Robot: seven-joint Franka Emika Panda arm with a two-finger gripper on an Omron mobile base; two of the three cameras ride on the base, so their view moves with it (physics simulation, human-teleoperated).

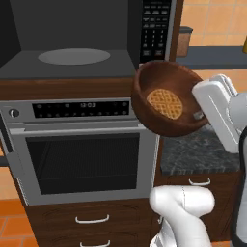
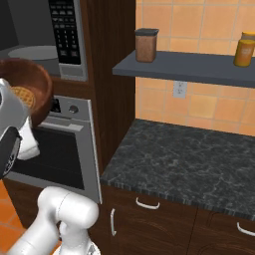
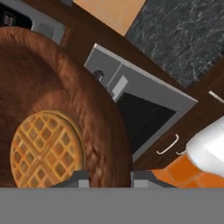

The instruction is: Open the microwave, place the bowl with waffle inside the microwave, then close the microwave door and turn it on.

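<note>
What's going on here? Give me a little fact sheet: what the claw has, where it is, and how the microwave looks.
Held item: bowl with a waffle inside, tilted
Claw: shut on the bowl's rim
Bowl position: in the air, in front of the keypad, above the oven
Microwave: open, turntable bare
Step not yet done: bowl into microwave

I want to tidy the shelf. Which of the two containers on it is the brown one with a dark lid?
The brown jar at the shelf's left end, nearest the microwave; the yellow container stands at the far right.
</note>
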